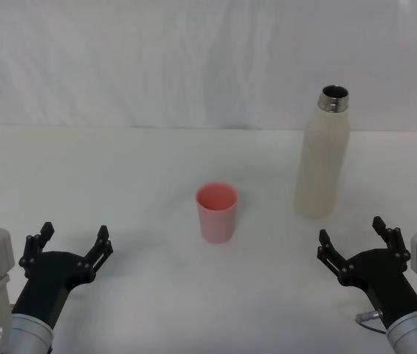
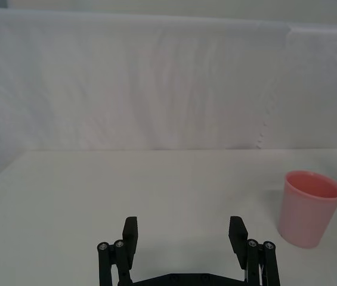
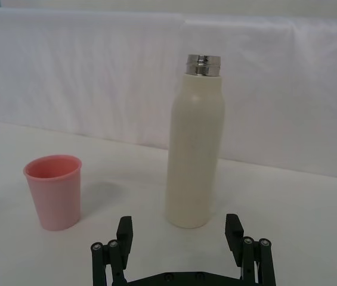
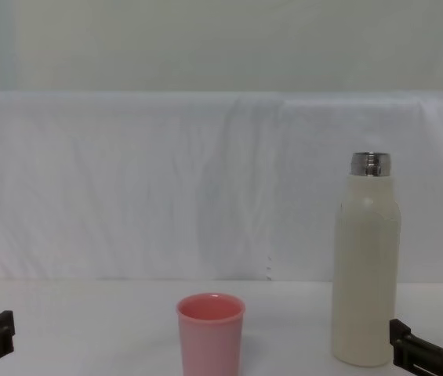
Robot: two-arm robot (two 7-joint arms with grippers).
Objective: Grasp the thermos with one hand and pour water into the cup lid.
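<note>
Thermos first: from the head view, the tall cream-white steel-necked thermos stands upright, open mouth up, right of the small pink plastic cup lid on the white counter. Nothing is grasped yet; your right hand and left hand both gape wide. In the right wrist view, the thermos sits just ahead; reach forward and close around its body.

Left gripper low over the white table, fingers spread wide, nothing between them. Cup lid stands upright, mouth open, off to one side. White cloth backdrop behind.
</note>
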